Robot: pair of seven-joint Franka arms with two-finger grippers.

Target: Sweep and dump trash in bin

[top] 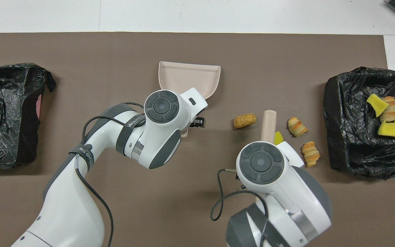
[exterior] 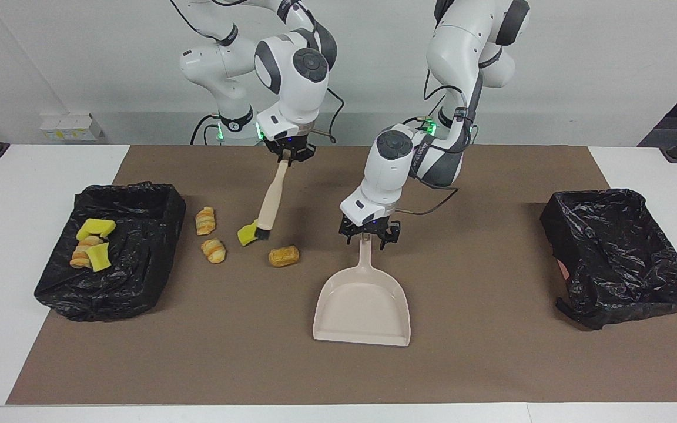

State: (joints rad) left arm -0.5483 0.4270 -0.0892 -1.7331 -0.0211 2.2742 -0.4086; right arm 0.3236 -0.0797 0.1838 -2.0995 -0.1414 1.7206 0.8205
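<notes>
Facing view. A white bench carries a matte brown mat. The right hand is clamped shut on the top of a brush with a smooth, rounded beige handle; the brush slants down so that its dark bristle tip meets a bright yellow sponge chunk. The left hand hangs at the end of the slim handle of a beige plastic dustpan, whose flat, flared scoop lies on the mat with its open edge away from the robots; the fingers stand on either side of the handle, and whether they grip it cannot be told. Loose trash lies on the mat toward the right arm's end: two ridged, golden-brown croissant pieces and a crusty beige lump. A bin lined with crinkled, glossy black plastic at that end holds more yellow sponge and a croissant piece. A second black-lined bin sits at the left arm's end.

Overhead view. The left arm's wrist covers the dustpan handle, leaving only the scoop and the handle's tip visible. The brush handle juts out above the right arm's wrist, between the beige lump and one croissant piece; only a sliver of the sponge chunk shows. The other croissant piece lies nearer the filled bin.
</notes>
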